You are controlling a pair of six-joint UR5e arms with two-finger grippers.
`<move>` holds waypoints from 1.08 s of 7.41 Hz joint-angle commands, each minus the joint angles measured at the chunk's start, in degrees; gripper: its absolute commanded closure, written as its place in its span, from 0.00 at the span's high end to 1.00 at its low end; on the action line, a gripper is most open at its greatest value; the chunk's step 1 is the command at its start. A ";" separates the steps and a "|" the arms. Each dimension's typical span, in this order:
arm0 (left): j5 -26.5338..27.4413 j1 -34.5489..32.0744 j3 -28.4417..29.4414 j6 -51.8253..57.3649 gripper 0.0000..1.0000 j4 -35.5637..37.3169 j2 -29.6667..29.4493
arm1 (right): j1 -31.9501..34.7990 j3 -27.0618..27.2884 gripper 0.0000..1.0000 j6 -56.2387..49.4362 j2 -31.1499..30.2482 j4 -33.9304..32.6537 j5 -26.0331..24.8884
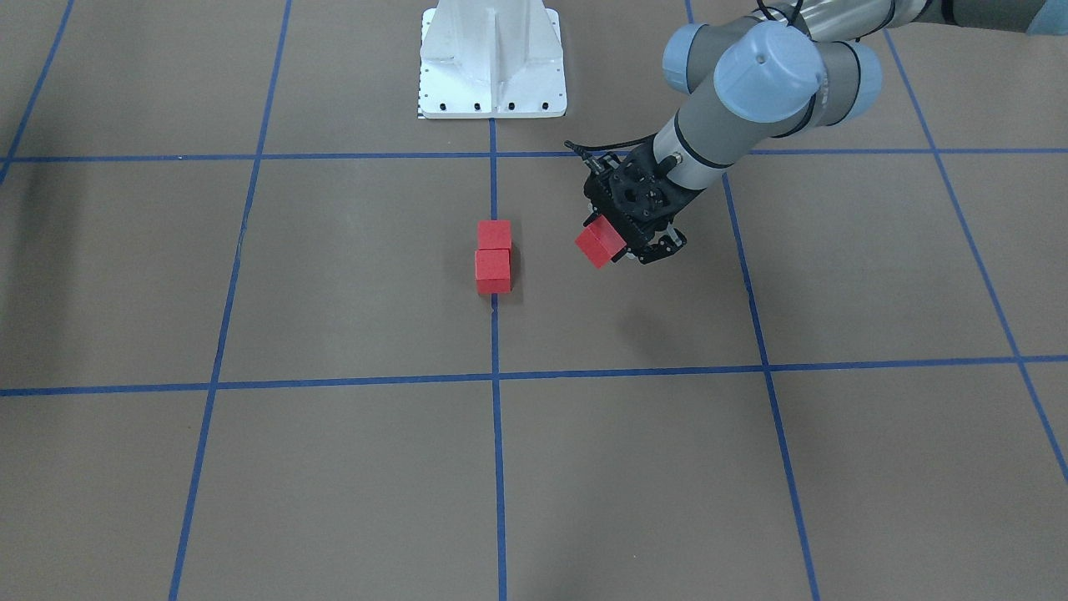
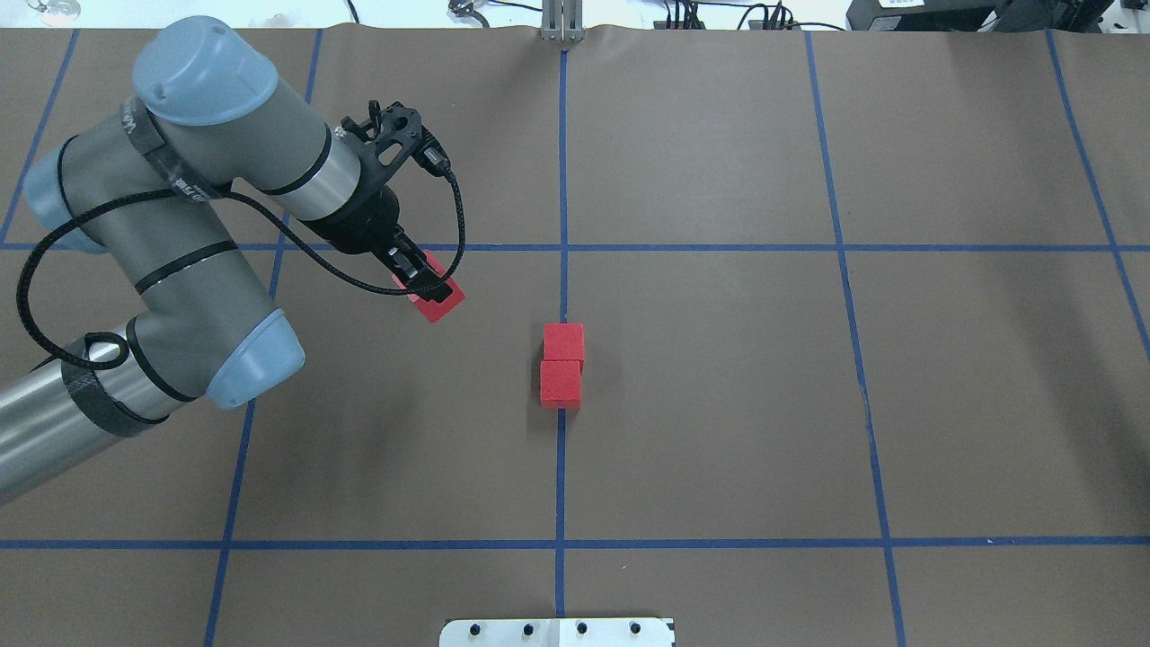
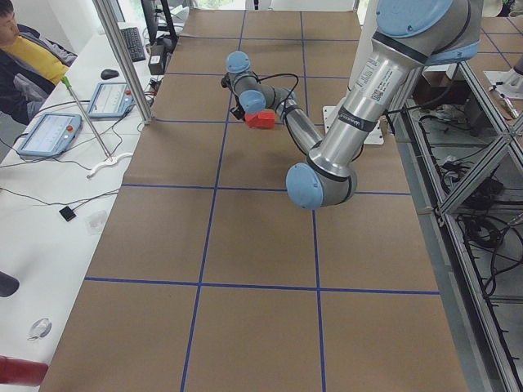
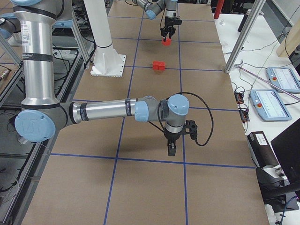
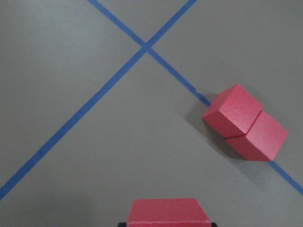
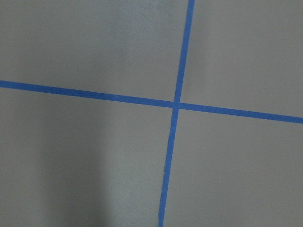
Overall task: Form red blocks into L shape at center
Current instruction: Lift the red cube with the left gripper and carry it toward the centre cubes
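Two red blocks (image 2: 563,343) (image 2: 561,384) sit touching in a short row on the middle vertical tape line of the brown floor (image 2: 719,404). They also show in the front view (image 1: 494,236) (image 1: 492,271) and the left wrist view (image 5: 232,111) (image 5: 258,137). My left gripper (image 2: 429,289) is shut on the third red block (image 2: 436,301) and holds it tilted above the floor, to the pair's left in the overhead view (image 1: 599,244) (image 5: 168,212). My right gripper (image 4: 172,149) shows only in the exterior right view, far from the blocks; I cannot tell whether it is open.
The white metal base (image 1: 492,63) stands behind the blocks on the robot's side. Blue tape grid lines (image 6: 175,104) cross the brown floor. Operator desks with tablets (image 4: 274,101) lie beyond the floor's far edge.
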 commanded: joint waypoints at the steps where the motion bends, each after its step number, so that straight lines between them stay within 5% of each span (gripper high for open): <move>1: 5.35 0.94 4.64 18.07 0.00 0.78 -1.10 | 4.04 0.02 0.99 0.22 -2.18 0.00 1.94; 2: 5.27 0.85 8.59 24.86 0.00 0.78 -2.66 | 3.97 -0.33 0.99 0.57 -2.36 0.00 1.86; 8: 5.96 7.26 14.26 25.72 0.00 -0.01 -9.52 | 3.88 -0.42 0.99 0.40 -2.27 0.09 1.95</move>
